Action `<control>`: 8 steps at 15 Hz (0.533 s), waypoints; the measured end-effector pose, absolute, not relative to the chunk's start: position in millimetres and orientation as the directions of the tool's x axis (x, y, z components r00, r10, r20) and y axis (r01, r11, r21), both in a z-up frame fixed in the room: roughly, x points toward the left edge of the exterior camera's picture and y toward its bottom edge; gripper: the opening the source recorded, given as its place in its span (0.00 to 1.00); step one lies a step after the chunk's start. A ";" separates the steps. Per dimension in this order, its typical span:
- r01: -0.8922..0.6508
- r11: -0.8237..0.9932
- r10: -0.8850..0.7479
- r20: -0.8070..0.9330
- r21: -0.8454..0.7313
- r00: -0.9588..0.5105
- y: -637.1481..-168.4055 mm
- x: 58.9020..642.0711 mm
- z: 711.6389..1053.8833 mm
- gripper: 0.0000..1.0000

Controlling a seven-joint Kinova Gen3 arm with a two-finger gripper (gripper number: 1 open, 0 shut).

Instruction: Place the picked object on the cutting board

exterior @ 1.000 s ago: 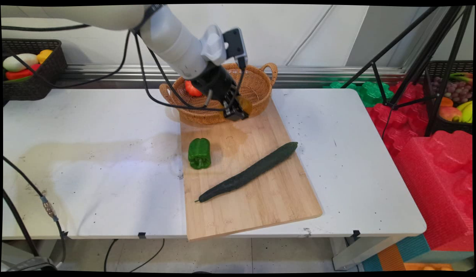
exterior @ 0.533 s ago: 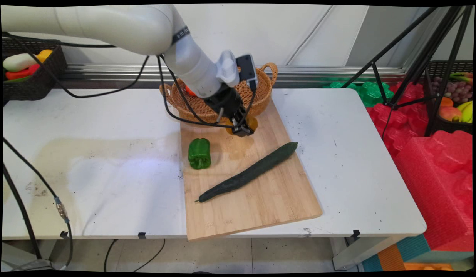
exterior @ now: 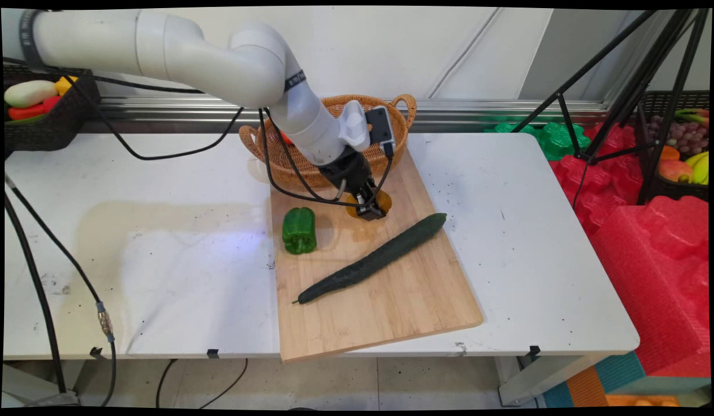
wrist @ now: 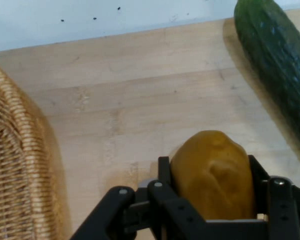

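A yellow-brown potato (wrist: 213, 175), rounded, smooth and dull-skinned with a shallow dent on its face, is clamped between the two black fingers of the gripper (exterior: 371, 209) and is held low over the far part of a wooden cutting board (exterior: 391, 289) on the white table (exterior: 536, 242). In the main view only an amber edge of the potato is seen past the fingers, whether it touches the board cannot be told, and a wicker basket (exterior: 397, 124) is shown just behind the gripper, a green bell pepper (exterior: 299, 230) to its left and a long dark cucumber (exterior: 373, 258) laid slantwise in front of it. In the hand view the potato's full front is shown, flanked by the basket's weave (wrist: 12, 165) and the cucumber's end (wrist: 280, 55), while the pepper is left out.
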State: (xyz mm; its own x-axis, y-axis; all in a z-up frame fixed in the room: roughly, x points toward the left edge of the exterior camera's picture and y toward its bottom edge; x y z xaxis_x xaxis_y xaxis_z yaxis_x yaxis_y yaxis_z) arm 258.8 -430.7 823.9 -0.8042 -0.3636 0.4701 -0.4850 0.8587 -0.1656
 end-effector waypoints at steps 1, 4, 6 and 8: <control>-0.486 0.859 -0.366 0.470 -0.161 -0.803 -432.2 258.0 820.2 0.00; -0.488 0.859 -0.371 0.470 -0.153 -0.801 -434.0 257.2 813.4 0.00; -0.489 0.859 -0.373 0.471 -0.151 -0.800 -433.4 257.3 810.8 1.00; -0.491 0.858 -0.373 0.474 -0.151 -0.798 -431.9 257.9 810.3 1.00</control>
